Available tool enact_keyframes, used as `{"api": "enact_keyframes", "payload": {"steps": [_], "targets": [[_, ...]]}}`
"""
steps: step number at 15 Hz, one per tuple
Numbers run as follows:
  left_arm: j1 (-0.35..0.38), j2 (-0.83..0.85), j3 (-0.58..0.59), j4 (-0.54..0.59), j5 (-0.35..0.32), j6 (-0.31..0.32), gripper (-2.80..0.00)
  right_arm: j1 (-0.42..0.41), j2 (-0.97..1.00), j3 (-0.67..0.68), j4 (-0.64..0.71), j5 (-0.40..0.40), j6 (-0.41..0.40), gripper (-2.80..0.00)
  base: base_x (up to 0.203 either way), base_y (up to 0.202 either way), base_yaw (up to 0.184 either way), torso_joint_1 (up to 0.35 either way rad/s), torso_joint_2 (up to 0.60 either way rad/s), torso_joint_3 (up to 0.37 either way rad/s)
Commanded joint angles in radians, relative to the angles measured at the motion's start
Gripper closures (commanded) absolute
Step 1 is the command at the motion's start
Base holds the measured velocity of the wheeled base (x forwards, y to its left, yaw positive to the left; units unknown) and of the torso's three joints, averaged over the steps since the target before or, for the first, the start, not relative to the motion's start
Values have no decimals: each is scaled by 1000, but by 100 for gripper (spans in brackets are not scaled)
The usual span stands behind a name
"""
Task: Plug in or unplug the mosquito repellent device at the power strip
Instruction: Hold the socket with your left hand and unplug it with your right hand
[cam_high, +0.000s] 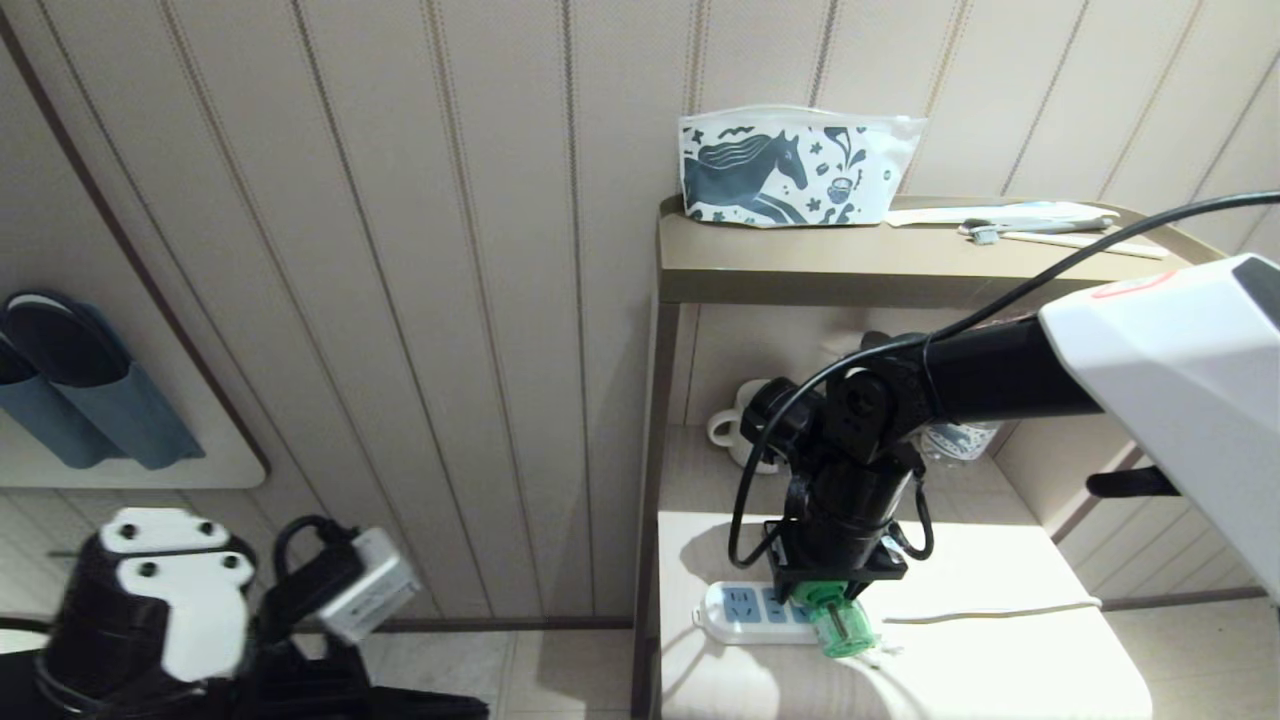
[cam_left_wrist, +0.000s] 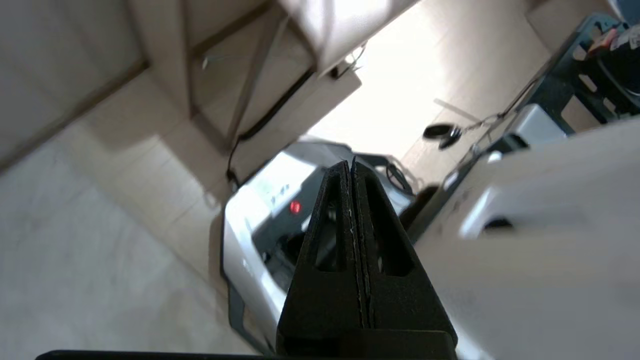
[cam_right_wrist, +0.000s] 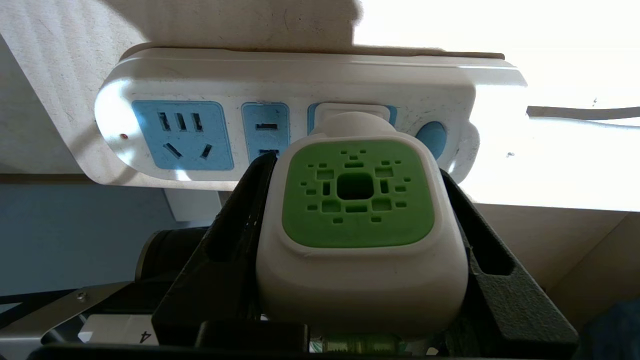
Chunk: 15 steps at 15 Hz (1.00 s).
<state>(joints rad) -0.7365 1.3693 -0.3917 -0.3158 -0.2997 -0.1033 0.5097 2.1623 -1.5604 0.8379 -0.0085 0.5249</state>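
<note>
The right hand (cam_right_wrist: 357, 250) is clamped on the mosquito repellent device (cam_right_wrist: 357, 225), a finger pressed flat against each side of its white body, and the device sits at the power strip (cam_right_wrist: 300, 80) on the lower surface (cam_high: 1000, 670) of the bedside stand. In the right wrist view the device's plug end meets the third blue socket face, just beside the round blue button (cam_right_wrist: 431, 139). Here's what the next move turns on: the device's long axis lies across the strip, along its face, so any pull or push has to go across that line, square to the face. Whether the pins are fully seated, I can't tell; the device's own head hides them. In the head view the green bottle end pokes out below the wrist, and the wrist covers much of the strip. The left hand (cam_left_wrist: 353, 172) hangs well apart, high above the floor, fingers pinched together on nothing. The left hand is plainly the nearer one.
</note>
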Motion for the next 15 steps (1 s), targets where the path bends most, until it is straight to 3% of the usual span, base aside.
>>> {"api": "enact_keyframes", "payload": {"steps": [1, 4, 7, 8, 15], "targets": [[-139, 252, -40, -176, 102, -54, 0, 0, 10, 0, -7, 1, 3, 0, 0, 0, 0, 0, 0, 0], [-234, 491, -109, -327, 247, -89, 0, 0, 5, 13, -31, 1, 3, 0, 0, 0, 0, 0, 0, 0], [-332, 689, -220, -480, 484, -101, 0, 0, 7, 13, -33, 1, 3, 0, 0, 0, 0, 0, 0, 0], [-370, 716, -263, -511, 525, -104, 0, 0, 8, 11, -33, 1, 2, 0, 0, 0, 0, 0, 0, 0], [-414, 844, -397, -530, 590, -105, 0, -2, 11, 13, -51, 1, 3, 0, 0, 0, 0, 0, 0, 0]]}}
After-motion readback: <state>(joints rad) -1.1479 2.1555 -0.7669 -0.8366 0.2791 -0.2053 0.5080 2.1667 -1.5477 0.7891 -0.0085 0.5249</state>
